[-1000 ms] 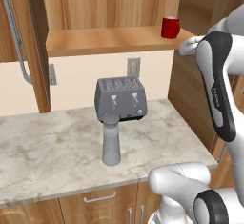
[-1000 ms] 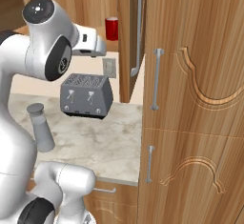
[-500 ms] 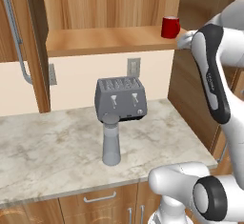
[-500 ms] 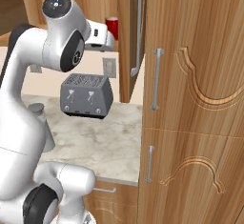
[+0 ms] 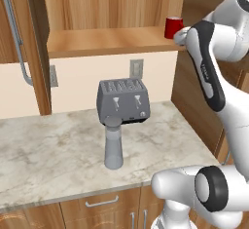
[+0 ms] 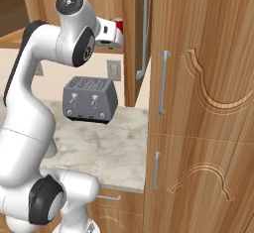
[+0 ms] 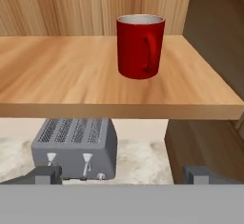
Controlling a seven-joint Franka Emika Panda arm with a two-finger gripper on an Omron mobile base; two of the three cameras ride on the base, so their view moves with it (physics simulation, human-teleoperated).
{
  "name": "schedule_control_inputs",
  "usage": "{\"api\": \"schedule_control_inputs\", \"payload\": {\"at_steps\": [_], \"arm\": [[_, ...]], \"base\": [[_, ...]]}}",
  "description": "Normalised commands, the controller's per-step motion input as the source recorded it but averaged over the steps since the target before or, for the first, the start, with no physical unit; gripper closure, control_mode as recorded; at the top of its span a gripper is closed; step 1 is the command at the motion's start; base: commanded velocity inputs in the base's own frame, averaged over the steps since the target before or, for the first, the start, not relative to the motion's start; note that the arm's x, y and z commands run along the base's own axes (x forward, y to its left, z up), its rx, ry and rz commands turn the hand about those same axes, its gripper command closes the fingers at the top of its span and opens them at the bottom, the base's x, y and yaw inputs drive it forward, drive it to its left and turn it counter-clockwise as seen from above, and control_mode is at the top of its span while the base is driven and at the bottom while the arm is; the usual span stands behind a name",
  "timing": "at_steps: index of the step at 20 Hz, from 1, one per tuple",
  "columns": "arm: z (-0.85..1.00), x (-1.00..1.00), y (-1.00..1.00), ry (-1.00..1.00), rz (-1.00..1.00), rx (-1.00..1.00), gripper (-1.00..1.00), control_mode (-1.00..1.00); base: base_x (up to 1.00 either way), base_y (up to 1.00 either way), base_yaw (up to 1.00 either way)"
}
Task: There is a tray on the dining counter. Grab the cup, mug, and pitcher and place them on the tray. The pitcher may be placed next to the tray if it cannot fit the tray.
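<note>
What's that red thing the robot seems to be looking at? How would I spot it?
Find the wooden shelf above the marble worktop. Near its right end stands the mug, upright, with its handle towards the hand's camera. It is the one red thing here; the toaster and pitcher below are grey.

White arm raised high and reaching forward, gripper (image 7: 121,174) level, jaws spread wide, holding nothing
</note>
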Motion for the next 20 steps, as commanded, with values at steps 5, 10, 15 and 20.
{"api": "schedule_control_inputs", "payload": {"at_steps": [5, 10, 15, 20], "arm": [[0.08, 0.39, -0.01, 0.0, 0.0, 0.02, -1.0, -1.0], [0.07, 0.39, -0.05, 0.0, 0.0, 0.0, -1.0, -1.0], [0.06, 0.33, -0.1, 0.0, 0.0, 0.0, -1.0, -1.0], [0.0, 0.29, -0.12, 0.0, 0.0, 0.0, -1.0, -1.0]], "base": [[0.0, 0.0, 0.0], [0.0, 0.0, 0.0], [0.0, 0.0, 0.0], [0.0, 0.0, 0.0]]}}
